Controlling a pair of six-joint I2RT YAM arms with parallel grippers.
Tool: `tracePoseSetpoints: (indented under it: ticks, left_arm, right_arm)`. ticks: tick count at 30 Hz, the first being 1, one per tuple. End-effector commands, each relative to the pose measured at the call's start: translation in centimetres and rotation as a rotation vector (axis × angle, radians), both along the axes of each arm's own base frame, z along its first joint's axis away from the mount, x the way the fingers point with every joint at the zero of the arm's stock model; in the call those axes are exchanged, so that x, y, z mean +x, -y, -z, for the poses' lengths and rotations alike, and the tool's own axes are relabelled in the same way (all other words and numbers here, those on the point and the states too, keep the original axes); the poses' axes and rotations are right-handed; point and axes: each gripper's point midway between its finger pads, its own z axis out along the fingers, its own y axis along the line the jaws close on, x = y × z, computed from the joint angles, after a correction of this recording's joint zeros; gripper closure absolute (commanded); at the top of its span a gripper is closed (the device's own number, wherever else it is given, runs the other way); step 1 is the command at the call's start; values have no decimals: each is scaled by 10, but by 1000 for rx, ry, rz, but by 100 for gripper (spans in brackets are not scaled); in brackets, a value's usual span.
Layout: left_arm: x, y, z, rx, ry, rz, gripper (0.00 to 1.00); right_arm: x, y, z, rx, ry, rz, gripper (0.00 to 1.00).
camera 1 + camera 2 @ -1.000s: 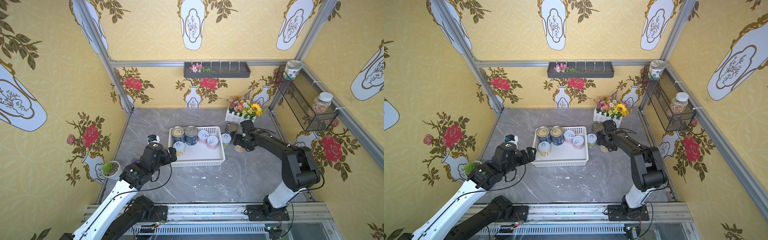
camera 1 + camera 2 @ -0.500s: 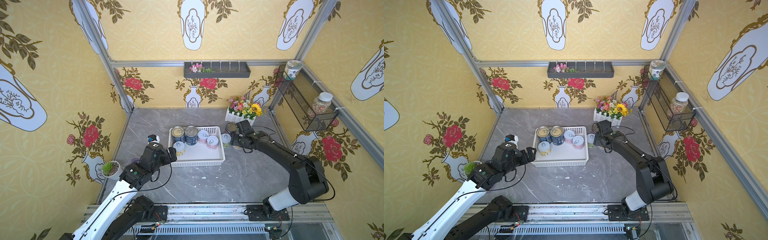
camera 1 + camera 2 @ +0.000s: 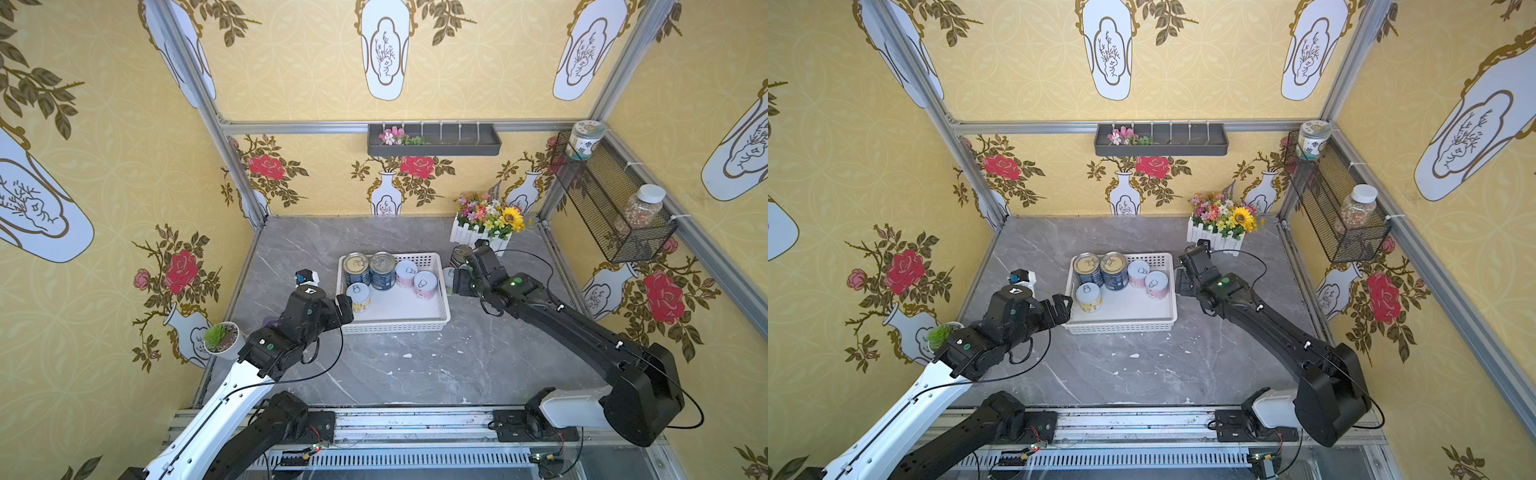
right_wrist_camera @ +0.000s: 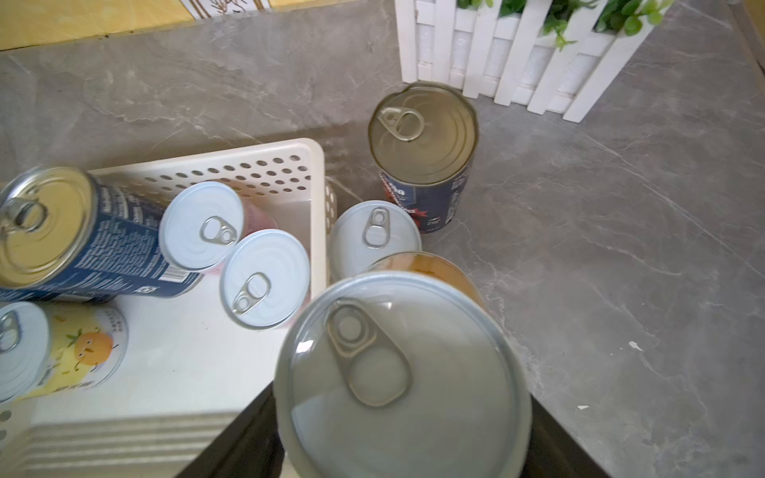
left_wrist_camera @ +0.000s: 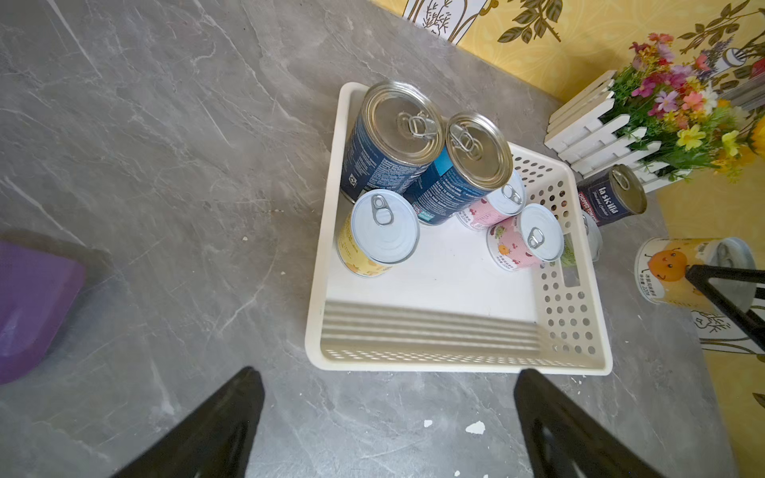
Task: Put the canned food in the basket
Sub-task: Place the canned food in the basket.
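Left arm [image 3: 270,345] extends forward, well above desk [image 3: 395,365]; left hand [image 5: 389,385] spread wide, empty. Right arm [image 3: 561,316] stretches far across; right hand [image 3: 458,283] clamped on small white-lidded can [image 4: 403,372], apparently lifted clear of desk.

Lighting and picture quality: bright, even, diffuse; no hard glare.
Both top views sharp, straight posts bowing toward the edges. Arm shadows on the table [image 3: 415,365] soft and faint. Mild sheen on a dark-blue tin's lid [image 5: 399,124]. Orange-labelled can [image 4: 403,380], close to the right wrist lens, out of focus; basket [image 4: 124,430] clear in both wrist views.
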Motion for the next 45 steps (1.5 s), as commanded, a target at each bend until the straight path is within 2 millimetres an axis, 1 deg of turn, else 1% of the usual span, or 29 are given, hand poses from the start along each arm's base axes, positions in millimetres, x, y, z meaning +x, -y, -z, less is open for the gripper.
tracePoseSetpoints:
  ticks: [1, 5, 7, 10, 14, 15, 16, 20, 23, 25, 27, 31, 35, 38, 41, 45]
  left_arm:
    - [1, -1, -1, 5, 1, -9, 0]
    - [1, -1, 0, 7, -1, -8, 0]
    - [0, 4, -8, -16, 8, 19, 0]
    - [-2, 6, -19, -58, 45, 31, 0]
    - [-7, 18, -29, -124, 65, 85, 0]
    - [-6, 20, -30, -139, 68, 87, 0]
    - [-6, 22, -30, -148, 66, 91, 0]
    - [-9, 33, -24, -172, 13, 136, 0]
    - [-15, 40, -29, -217, 12, 169, 0]
    - [-14, 35, -25, -213, 42, 154, 0]
    - [-15, 25, -24, -196, 38, 104, 0]
    - [-20, 33, -29, -252, 58, 143, 0]
    - [-23, 28, -35, -256, 77, 128, 0]
    - [-24, 24, -38, -258, 99, 115, 0]
    - [-24, 23, -39, -258, 101, 112, 0]
    - [-22, 24, -35, -250, 84, 108, 0]
  right_arm:
    - [7, -14, -31, 18, 117, -9, 30]
    - [-2, -54, -47, 45, 166, -109, 30]
    - [-7, -78, -53, 45, 178, -169, 30]
    - [-13, -109, -59, 32, 188, -232, 30]
    - [-22, -148, -59, 26, 181, -312, 30]
    - [-24, -158, -55, 20, 173, -332, 30]
    - [-25, -166, -58, 24, 174, -347, 30]
    - [-31, -194, -48, 33, 144, -407, 30]
    - [-31, -207, -36, 47, 125, -432, 30]
    - [-28, -213, -27, 40, 112, -437, 30]
    - [-25, -220, -16, 23, 95, -440, 30]
    - [-21, -230, 4, -3, 61, -450, 30]
    - [-16, -238, 23, -32, 30, -461, 30]
    - [-14, -245, 31, -37, 15, -473, 30]
    - [-11, -249, 41, -59, -2, -491, 30]
    - [0, -244, 55, -54, -38, -482, 30]
